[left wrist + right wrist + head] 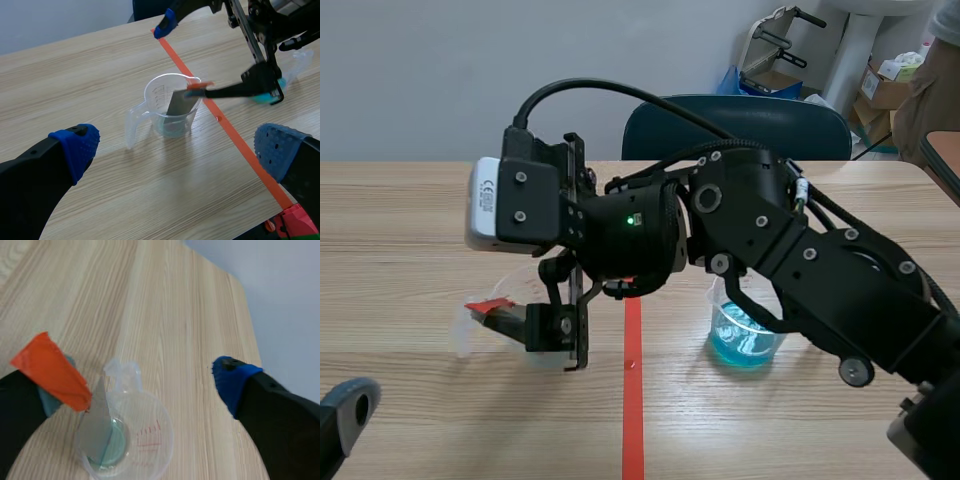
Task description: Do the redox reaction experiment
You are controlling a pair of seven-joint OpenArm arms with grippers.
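Metal strip (176, 106) first; your left gripper (177, 150) hangs higher than the right, fingers wide apart, holding nothing; the strip leans in the clear cup (156, 100), foot in shallow blue-green liquid, a piece of orange tape (225, 91) at its top edge; your right gripper (140, 385) is spread wide, the tape beside one finger only; lift away straight, without nudging the cup; the beaker (745, 340) of blue liquid sits right of the tape line (633, 400).

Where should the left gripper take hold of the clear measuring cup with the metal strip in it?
Probably by the handle, coming from the side away from the tape line. The handle juts out of the measuring cup toward the open left gripper with free space around it, while the metal strip and the right gripper's finger crowd the rim on the opposite side.
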